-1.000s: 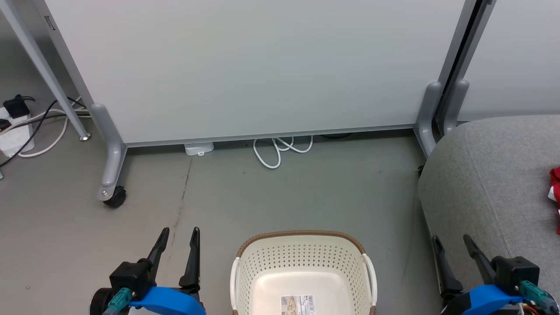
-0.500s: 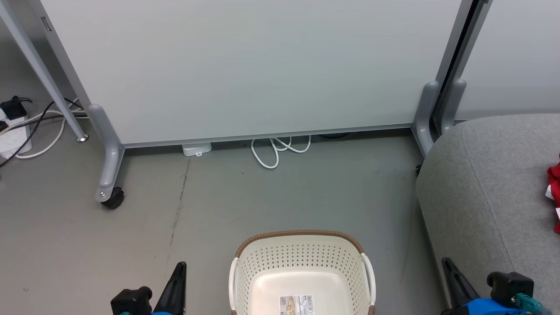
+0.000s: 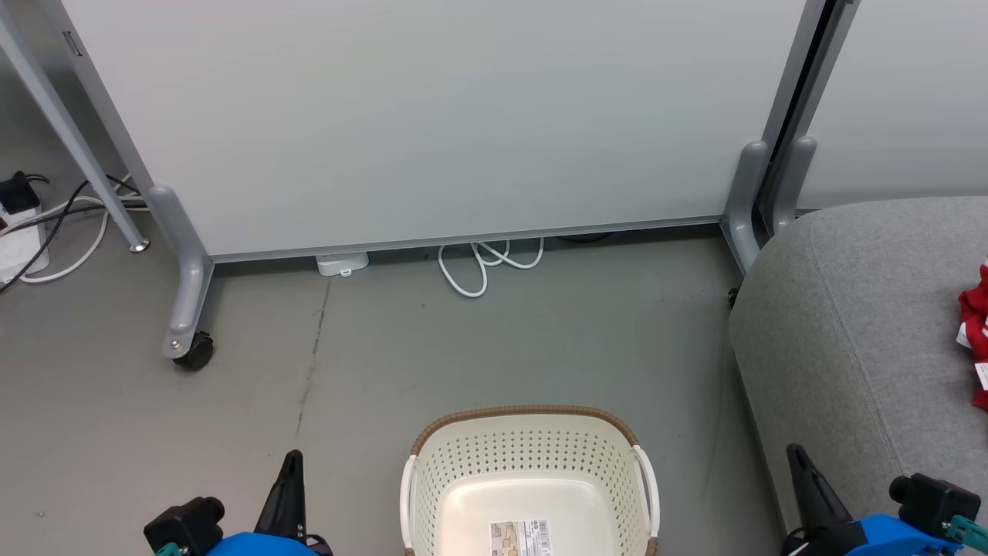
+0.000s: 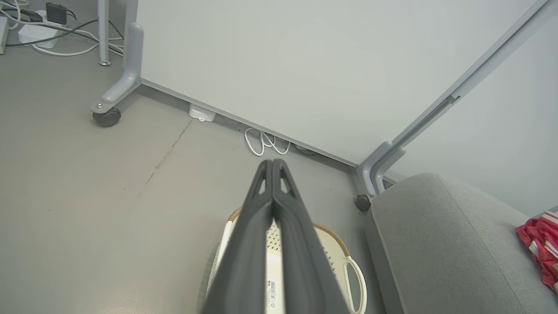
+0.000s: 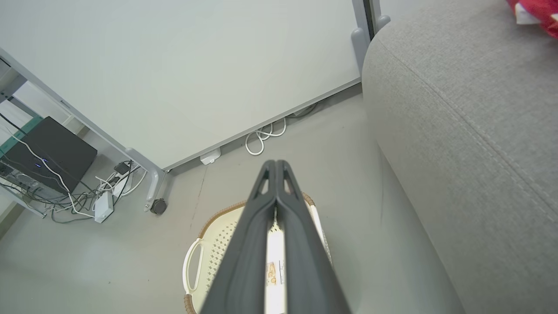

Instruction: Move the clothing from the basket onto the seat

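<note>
1. Left wrist view shows striped trim on the clothing [image 4: 539,244], lying on the seat [image 4: 436,244] right of the left pincer [image 4: 272,162]; head view crops it.
2. Basket [image 5: 209,253], partly hidden behind the fingers, sits beneath the right pincer [image 5: 275,162] and the left.
3. Each pincer is clenched, fingers pressed together, angled down.

Pale partition panel [image 3: 432,116], white cable coil [image 3: 482,266] beneath, grey floor [image 3: 556,347]
</note>
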Controlling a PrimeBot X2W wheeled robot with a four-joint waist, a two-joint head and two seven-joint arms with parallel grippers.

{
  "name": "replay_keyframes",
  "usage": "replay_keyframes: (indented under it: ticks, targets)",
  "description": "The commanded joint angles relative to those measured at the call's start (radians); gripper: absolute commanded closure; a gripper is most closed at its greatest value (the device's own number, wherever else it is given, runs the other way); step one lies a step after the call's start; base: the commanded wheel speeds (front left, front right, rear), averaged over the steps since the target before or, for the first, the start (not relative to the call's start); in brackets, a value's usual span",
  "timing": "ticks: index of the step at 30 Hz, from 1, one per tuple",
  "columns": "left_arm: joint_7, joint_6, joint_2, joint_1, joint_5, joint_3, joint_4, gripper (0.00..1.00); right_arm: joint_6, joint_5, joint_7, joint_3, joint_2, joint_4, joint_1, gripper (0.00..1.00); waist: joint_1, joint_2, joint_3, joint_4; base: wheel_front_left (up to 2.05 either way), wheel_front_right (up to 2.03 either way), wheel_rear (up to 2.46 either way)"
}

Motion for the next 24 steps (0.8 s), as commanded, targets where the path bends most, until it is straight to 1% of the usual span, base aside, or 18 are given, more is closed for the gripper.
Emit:
replay_keyframes:
  ticks: [1, 24]
  targets:
    - [0.009, 0.000, 0.000, -0.036, -0.038, 0.013, -0.023, 1.00, 0.000, 0.044, 0.004, -0.003, -0.005, -0.019, -0.030, 1.00, 0.0000, -0.0001, 0.000, -0.001, 0.00, 0.00, 0.00]
    - [0.091, -0.001, -0.008, -0.058, -0.328, 0.079, -0.077, 1.00, 0.000, 0.374, 0.048, -0.011, -0.007, -0.034, -0.063, 1.00, 0.0000, -0.0001, 0.003, -0.015, 0.00, 0.00, 0.00]
